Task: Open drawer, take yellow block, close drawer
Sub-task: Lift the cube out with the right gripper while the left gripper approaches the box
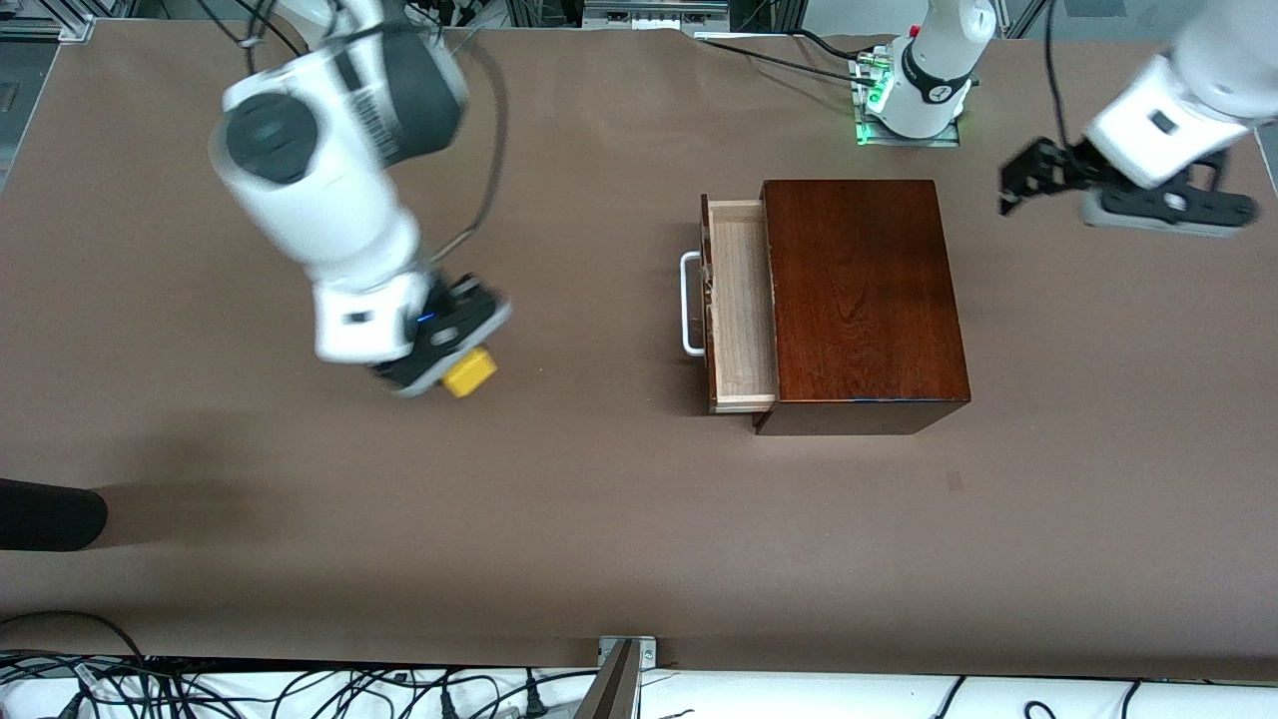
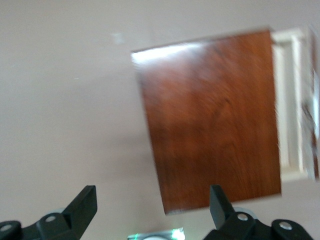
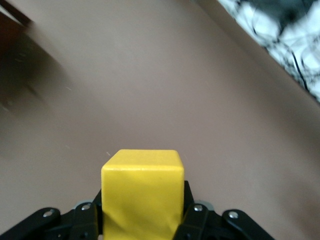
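right pincer (image 1: 461, 371): clamped on yellow block (image 1: 469, 372), lower left of frame, over bare surface (image 1: 599, 519) | drawer (image 1: 741, 305): pulled out, centre-right, handle (image 1: 690, 304) facing right pincer, nearest | left pincer (image 1: 1020, 186): spread, empty, moving upper right

A wide table (image 1: 619, 539) covered in matte brown material is being lit from above. Tangled black cables (image 1: 300, 689) are being left lying on a white surface along its edge nearest the front camera. A rounded black object (image 1: 45, 514) is being cut off at the frame's edge.
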Available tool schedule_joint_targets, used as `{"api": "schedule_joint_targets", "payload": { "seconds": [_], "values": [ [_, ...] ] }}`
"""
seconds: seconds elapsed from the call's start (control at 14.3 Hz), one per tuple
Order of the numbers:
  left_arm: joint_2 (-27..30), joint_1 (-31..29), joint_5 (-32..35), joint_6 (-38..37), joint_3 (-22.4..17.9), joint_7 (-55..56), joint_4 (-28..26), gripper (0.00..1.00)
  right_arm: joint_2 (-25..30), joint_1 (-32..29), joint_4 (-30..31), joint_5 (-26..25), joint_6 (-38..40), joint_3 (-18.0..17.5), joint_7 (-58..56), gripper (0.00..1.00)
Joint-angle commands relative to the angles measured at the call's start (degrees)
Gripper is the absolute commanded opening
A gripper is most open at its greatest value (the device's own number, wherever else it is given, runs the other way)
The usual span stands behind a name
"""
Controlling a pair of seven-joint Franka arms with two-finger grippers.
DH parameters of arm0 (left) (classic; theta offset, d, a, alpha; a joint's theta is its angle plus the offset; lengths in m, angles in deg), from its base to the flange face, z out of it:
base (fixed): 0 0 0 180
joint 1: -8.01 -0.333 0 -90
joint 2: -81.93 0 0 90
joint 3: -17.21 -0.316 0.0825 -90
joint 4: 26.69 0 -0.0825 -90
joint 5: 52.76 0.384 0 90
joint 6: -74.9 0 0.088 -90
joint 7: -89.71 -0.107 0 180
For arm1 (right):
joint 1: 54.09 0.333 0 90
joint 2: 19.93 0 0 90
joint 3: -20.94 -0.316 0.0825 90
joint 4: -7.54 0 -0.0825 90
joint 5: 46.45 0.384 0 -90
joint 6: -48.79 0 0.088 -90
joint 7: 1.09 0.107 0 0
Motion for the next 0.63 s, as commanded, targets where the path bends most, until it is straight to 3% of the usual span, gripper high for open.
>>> {"api": "schedule_joint_targets", "payload": {
  "seconds": [0.0,0.21,0.35,0.56],
  "values": [
    [-2.2,-0.1,-1.6,-3.5,6.8,-7.9,2.4,1.00,5.8,-4.3,10.4,1.1,-1.4,-1.4,2.4,0.00],
    [-5.4,0.0,-3.5,-3.8,16.2,-10.3,2.8,1.00,4.7,-8.9,16.6,1.1,-2.7,-1.4,4.7,0.00],
    [-10.6,0.0,-9.4,-3.6,22.5,-9.9,5.8,1.00,4.6,-9.9,21.7,1.1,-6.3,-1.3,7.8,0.00],
    [-17.6,1.8,-11.7,-3.7,24.5,-10.8,12.4,1.00,4.7,-10.8,29.1,1.0,-11.4,-1.0,10.8,0.00]
  ]
}}
